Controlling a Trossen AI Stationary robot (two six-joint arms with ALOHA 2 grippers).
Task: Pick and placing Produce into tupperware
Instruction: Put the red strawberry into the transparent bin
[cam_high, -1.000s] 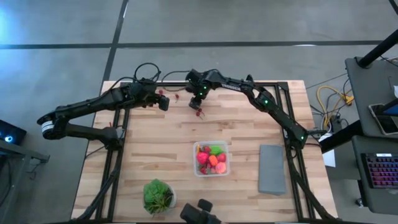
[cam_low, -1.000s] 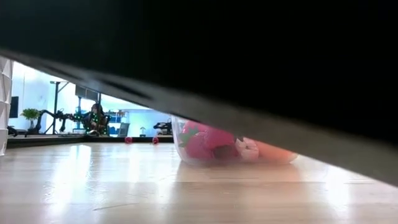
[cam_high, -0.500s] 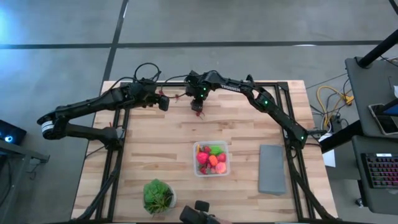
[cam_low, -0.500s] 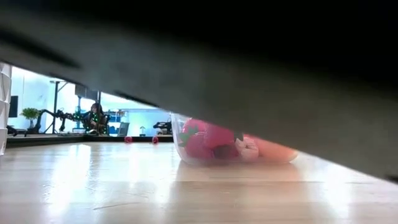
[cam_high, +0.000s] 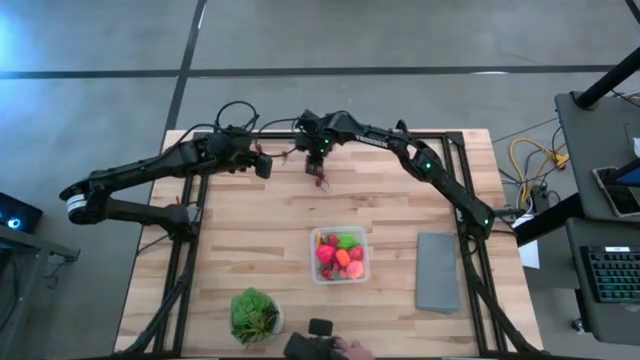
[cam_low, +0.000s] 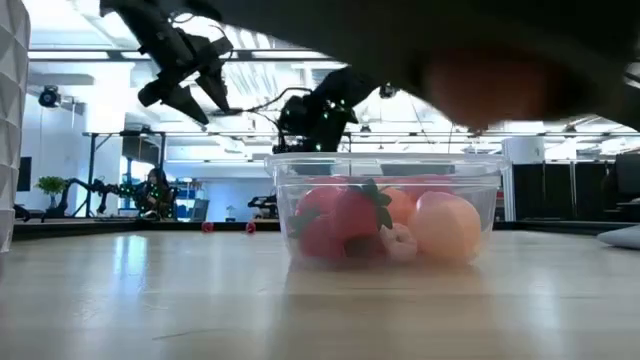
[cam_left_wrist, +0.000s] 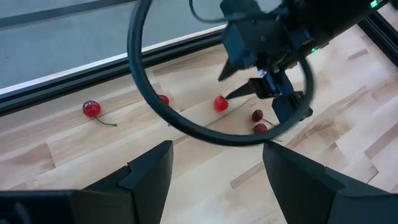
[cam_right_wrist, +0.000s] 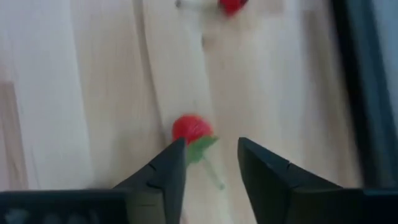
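Reaching arm: I have the right gripper (cam_right_wrist: 211, 149) at the far edge of the table, hovering just short of a red berry with a green leaf (cam_right_wrist: 191, 129).
Right fingers: narrowly parted, with nothing between them. The berry lies on the wood just ahead of the tips.
Waiting arm: the left gripper (cam_left_wrist: 217, 148) is near the far-left edge, fingers wide and empty, facing the right arm's work area.
Change noted: half a second ago the right gripper sat lower over the red pieces. Now it is drawn back toward the far rail, and those pieces lie on the boards. I judge that attempt came away empty.
Second change: a dark obstruction that covered most of the low view has risen, so the container now shows whole.
Tupperware: the clear container (cam_low: 385, 165) stands near the middle of the table, well apart from both grippers.
Contents: red, orange and pale produce (cam_low: 340, 220) fills its lower half.
Loose produce: cherries (cam_left_wrist: 91, 109) and other small red pieces (cam_left_wrist: 221, 104) are scattered along the far edge.
Bystanders: the plant bowl (cam_high: 255, 315) and the grey slab (cam_high: 437, 270) are untouched.
Meaning for task: partly done. The far-edge pieces are not yet collected, and the next grasp needs the fingers lowered astride the berry.
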